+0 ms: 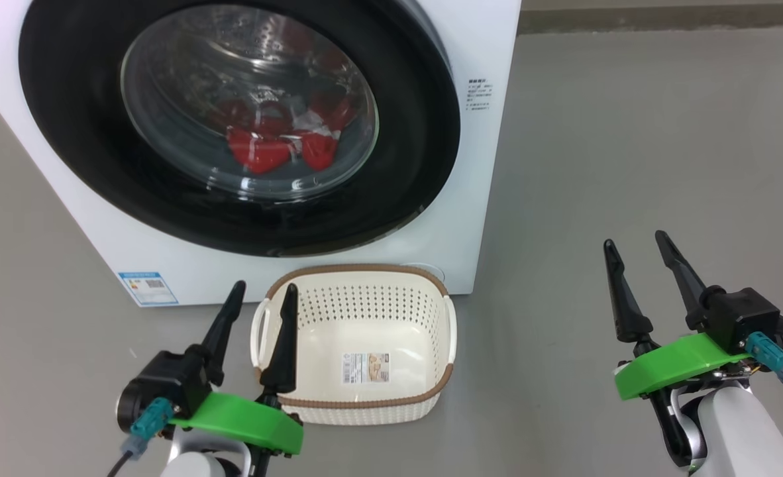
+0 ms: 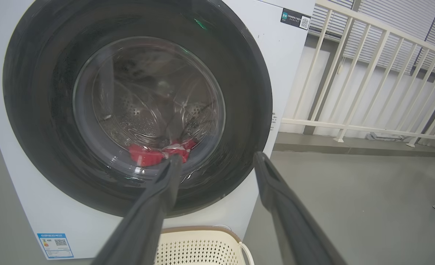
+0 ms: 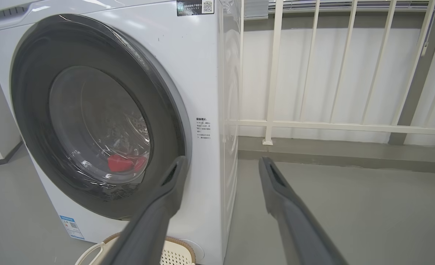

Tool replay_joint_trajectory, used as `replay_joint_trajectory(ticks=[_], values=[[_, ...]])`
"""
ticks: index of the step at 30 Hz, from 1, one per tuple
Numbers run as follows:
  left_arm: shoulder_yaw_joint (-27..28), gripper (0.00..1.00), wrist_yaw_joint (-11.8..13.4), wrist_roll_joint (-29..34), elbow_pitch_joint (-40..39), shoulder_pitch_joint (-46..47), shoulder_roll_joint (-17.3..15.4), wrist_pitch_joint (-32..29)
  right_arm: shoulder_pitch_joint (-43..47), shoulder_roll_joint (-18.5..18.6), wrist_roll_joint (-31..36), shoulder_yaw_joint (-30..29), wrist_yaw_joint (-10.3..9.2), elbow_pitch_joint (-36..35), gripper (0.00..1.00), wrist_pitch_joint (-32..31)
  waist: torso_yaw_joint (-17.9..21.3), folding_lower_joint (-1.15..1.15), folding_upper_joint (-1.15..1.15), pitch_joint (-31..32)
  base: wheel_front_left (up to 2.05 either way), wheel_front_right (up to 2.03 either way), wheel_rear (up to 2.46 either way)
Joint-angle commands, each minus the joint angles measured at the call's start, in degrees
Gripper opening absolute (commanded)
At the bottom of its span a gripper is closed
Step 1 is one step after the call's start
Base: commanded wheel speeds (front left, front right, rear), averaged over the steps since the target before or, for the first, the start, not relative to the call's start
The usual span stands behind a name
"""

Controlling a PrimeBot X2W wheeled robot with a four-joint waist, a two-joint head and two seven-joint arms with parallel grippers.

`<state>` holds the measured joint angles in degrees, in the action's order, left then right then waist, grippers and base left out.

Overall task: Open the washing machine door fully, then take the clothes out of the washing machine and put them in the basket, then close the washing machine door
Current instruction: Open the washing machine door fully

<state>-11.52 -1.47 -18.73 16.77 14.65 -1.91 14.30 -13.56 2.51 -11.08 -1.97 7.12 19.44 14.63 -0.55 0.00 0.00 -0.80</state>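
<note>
On the grey floor [image 1: 630, 132] stands the washing machine [image 1: 458, 225], its blue label sticker [image 1: 148, 287] at the lower left corner of the front. The washing machine door [image 1: 242, 79] is shut flat against the front. Through its glass window the clothes [image 1: 262, 151] show as a red heap low in the steel drum. The basket [image 1: 358, 270] sits on the floor just in front of the machine's base, below the door, with only its label sticker inside. The left gripper [image 1: 265, 286] hovers at the basket's left end, fingers spread apart and holding nothing, pointing toward the door. The right gripper [image 1: 634, 238] hangs well off to the right over bare floor, fingers likewise parted and unladen. A white railing [image 3: 313, 125] runs behind the machine in the right wrist view.
</note>
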Motion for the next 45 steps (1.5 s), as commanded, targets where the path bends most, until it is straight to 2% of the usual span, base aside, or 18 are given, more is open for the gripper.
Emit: replay_joint_trajectory(ticks=[1, 2, 3, 4, 5, 6, 7, 9, 14, 19, 27, 32, 38, 45], values=[[1.34, 1.00, 0.52, 0.94, -2.57, 2.35, -1.03, 0.70, -2.21, 0.37, -1.46, 0.81, 0.36, -1.60, 1.00, 0.37, -0.46, 0.00, 0.00, -1.39, 0.00, 0.00, 0.00], [1.24, 1.00, 0.60, 1.37, -3.13, 2.53, -1.04, 0.70, -2.46, 0.37, -1.71, 0.69, 0.36, -1.63, 1.00, 0.37, -0.57, 0.00, 0.00, -1.85, 0.00, 0.00, 0.00], [1.15, 1.00, 0.63, 1.62, -3.67, 2.67, -1.04, 0.70, -2.75, 0.37, -1.76, 0.60, 0.36, -1.66, 0.81, 0.37, -0.68, 0.00, 0.00, -2.33, 0.00, 0.00, 0.00], [1.08, 1.00, 0.60, 1.78, -4.22, 2.79, -1.03, 0.70, -3.07, 0.37, -1.92, 0.54, 0.36, -1.66, 0.50, 0.37, -0.80, 0.00, 0.00, -2.81, 0.00, 0.00, 0.00], [1.02, 1.00, 0.54, 1.87, -4.77, 2.90, -1.03, 0.70, -3.46, 0.37, -2.01, 0.44, 0.36, -1.67, 0.40, 0.37, -0.93, 0.00, 0.00, -3.36, 0.00, 0.00, 0.00], [0.96, 1.00, 0.48, 1.93, -5.28, 3.03, -1.03, 0.70, -3.89, 0.37, -2.02, 0.36, 0.36, -1.69, 0.22, 0.37, -1.04, 0.00, 0.00, -3.95, 0.00, 0.00, 0.00], [0.96, 1.00, 0.48, 1.93, -5.28, 3.03, -1.03, 0.70, -3.89, 0.37, -2.02, 0.36, 0.36, -1.69, 0.22, 0.37, -1.04, 0.00, 0.00, -3.95, 0.00, 0.00, 0.00], [0.88, 1.00, 0.20, 1.82, -6.22, 3.29, -1.03, 0.70, -4.92, 0.37, -2.23, 0.31, 0.36, -1.72, 0.00, 0.37, -1.29, 0.00, 0.00, -5.18, 0.00, 0.00, 0.00], [0.72, 1.00, -0.47, 1.57, -7.53, 4.24, -1.01, 0.70, -7.91, 0.37, -3.35, 0.28, 0.36, -1.83, 0.00, 0.37, -2.22, 0.00, 0.00, -8.31, 0.00, 0.00, 0.00], [0.59, 1.00, -0.66, 1.26, -8.43, 5.07, -1.00, 0.70, -10.67, 0.37, -9.05, 0.55, 0.36, -0.98, 0.00, 0.37, -3.24, 0.00, 0.00, -10.67, 0.00, 0.00, 0.00], [1.01, 1.00, -0.95, 1.42, -10.70, 6.20, -0.98, 0.70, -15.61, 0.37, -21.32, 1.58, 0.36, 0.80, 0.00, 0.37, -4.14, 0.00, 0.00, -14.67, 0.00, 0.00, 0.00], [0.42, 1.00, -1.08, 1.10, -11.72, 7.17, -0.98, 0.70, -19.83, 0.37, -34.40, 3.72, 0.36, 1.34, 0.00, 0.20, -4.59, 0.00, 0.00, -18.02, 0.00, 0.00, 0.00], [0.09, 1.00, -1.30, 0.88, -12.80, 8.82, -0.98, 0.70, -25.28, 0.37, -44.95, 3.90, 0.36, -0.23, 0.00, -4.02, -4.81, 0.00, 0.00, -21.65, 0.00, 0.00, 0.00], [-0.11, 1.00, -1.47, 0.89, -13.93, 9.85, -0.98, 0.70, -30.53, 0.49, -56.40, 1.46, 0.36, -1.49, 0.00, -13.08, -4.83, 0.00, 0.00, -24.44, 0.00, 0.00, 0.00]])
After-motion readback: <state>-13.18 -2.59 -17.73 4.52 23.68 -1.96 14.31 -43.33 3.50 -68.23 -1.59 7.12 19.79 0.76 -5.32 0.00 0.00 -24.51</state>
